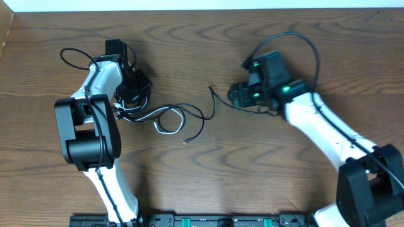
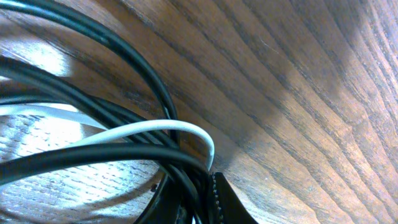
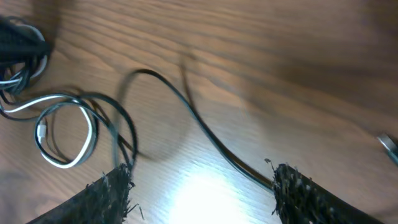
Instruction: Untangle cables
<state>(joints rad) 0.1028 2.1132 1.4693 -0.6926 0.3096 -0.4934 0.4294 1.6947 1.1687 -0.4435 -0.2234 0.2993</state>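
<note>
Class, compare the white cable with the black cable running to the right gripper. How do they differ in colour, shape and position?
The white cable curls into a loop; the black cable sweeps in one open curve. The white cable sits in the tangle by the left gripper; the black cable lies below the right gripper's open fingers. Both are thin and lie on the table.

Wood-grain table. Left gripper low over left end of cables, bundle bunched beneath it; finger spacing unclear from above. White cable loops right of bundle, black ones curling alongside, one loose end lying free. Separate black strand curves from mid-table to right gripper, reaching its tip. Grippers well apart.
</note>
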